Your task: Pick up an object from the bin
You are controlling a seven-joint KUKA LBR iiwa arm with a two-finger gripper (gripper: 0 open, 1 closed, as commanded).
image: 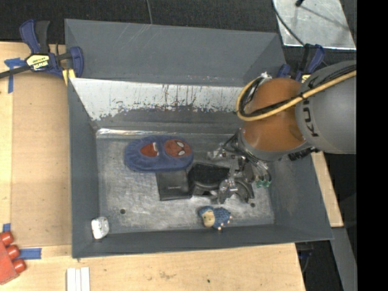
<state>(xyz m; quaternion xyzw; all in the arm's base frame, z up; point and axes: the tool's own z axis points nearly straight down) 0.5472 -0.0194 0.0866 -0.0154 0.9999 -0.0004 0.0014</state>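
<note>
Okay, gripper (237,185) sits low in the right half of the bin (82,180), under the arm's orange cover (273,117), down near floor level as far as I can judge. Open or closed: cannot tell, the metalwork is a dark tangle from this angle. Nothing is visibly clamped in it.

Touching or just beside its left edge lies a flat black object (208,174), roughly rectangular, on the floor right of centre. Contact versus a small gap is not clear. It is the closest thing, so the likeliest pick, but that is a judgement only.

Further left lies a dark grey square slab (173,185), edge to edge with the black one or slightly overlapped. Behind both, toward the back wall, is a blue oval slipper-like item (159,153) with two red patches on top.

In front of the gripper, near the front wall, is a small blue-and-yellow toy (214,217), apart from the rest. In the far front-left corner is a small white lump (100,226), well apart from the arm.

Progress: early to mid. The reach into the bin looks done. Grasp is not confirmed and the lift is not done; every item rests on the floor. Left to do: secure a hold on one thing and raise it clear of the walls.
</note>
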